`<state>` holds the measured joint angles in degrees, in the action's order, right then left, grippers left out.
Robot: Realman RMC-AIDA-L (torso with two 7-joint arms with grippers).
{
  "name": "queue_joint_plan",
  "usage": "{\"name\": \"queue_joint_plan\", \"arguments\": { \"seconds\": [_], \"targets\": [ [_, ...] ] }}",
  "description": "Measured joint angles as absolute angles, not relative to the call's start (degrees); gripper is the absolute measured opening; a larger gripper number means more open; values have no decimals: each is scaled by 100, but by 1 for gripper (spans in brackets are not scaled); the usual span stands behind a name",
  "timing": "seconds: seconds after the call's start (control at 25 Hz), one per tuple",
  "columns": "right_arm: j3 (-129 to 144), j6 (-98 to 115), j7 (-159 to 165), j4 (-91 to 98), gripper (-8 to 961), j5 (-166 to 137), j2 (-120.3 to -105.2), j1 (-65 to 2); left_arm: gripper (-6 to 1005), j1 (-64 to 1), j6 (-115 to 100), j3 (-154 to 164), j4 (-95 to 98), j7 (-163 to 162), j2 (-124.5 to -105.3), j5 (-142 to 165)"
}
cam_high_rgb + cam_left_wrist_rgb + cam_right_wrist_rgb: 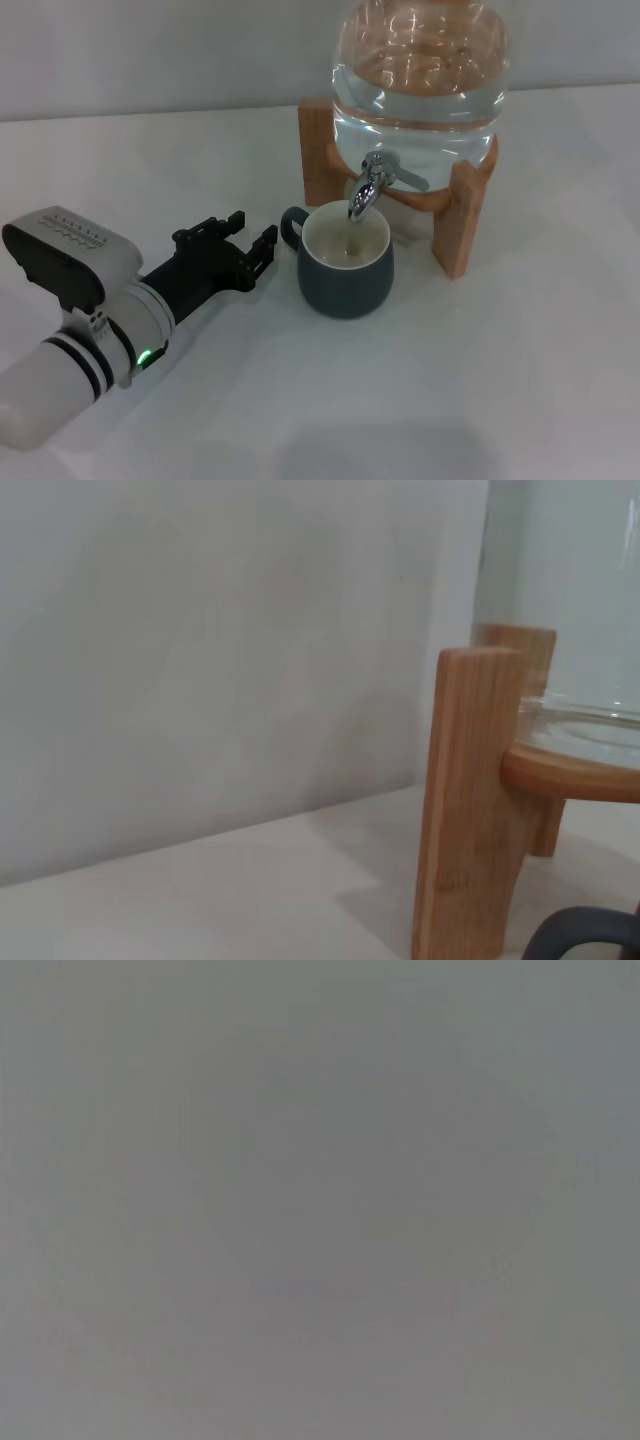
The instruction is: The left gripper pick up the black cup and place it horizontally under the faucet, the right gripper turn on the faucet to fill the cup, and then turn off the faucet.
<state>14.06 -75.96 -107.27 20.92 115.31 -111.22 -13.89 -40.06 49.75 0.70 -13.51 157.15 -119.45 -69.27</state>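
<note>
Black cup [345, 272]: squat, rounded, matte charcoal outside, cream inside; it stands upright on the white table [450, 400], mouth up, just ahead of the left gripper's fingertips and apart from them.
Cup handle [292, 226]: small loop, pointing back toward the left gripper; its dark curve also shows at the edge of the left wrist view.
Left gripper [250, 238]: black two-finger claw on a white-and-grey cylindrical arm with black rings and a green light; fingers spread apart, holding nothing, aimed at the cup handle.
Faucet [372, 185]: shiny chrome, spout turned down directly over the cup's mouth; flat lever reaching away from the gripper's side.
Glass jar [422, 75]: clear, rounded, holding water, beyond the cup.
Wooden stand [462, 215]: pale grainy wood, flat upright legs and a ring carrying the jar.
Right gripper: nowhere visible; its wrist view is blank grey.
</note>
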Motion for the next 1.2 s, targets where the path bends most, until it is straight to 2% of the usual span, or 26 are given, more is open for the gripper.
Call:
{"name": "queue_joint_plan", "arguments": {
  "seconds": [0.52,0.88,1.2],
  "targets": [
    [1406,-7495,-10749,2100,841,11531,-11090,-1397,464,-3930,5263,63,-1302,15724,-11953,-6932],
    [1406,-7494,-10735,2114,841,11531,-11080,-1361,464,-3447,6186,-147,-1069,15703,-11930,-6974],
    [1415,-7495,-10717,2128,841,11500,-11071,-1344,465,-2934,7985,-359,-313,14825,-11902,-6993]
  ]
}}
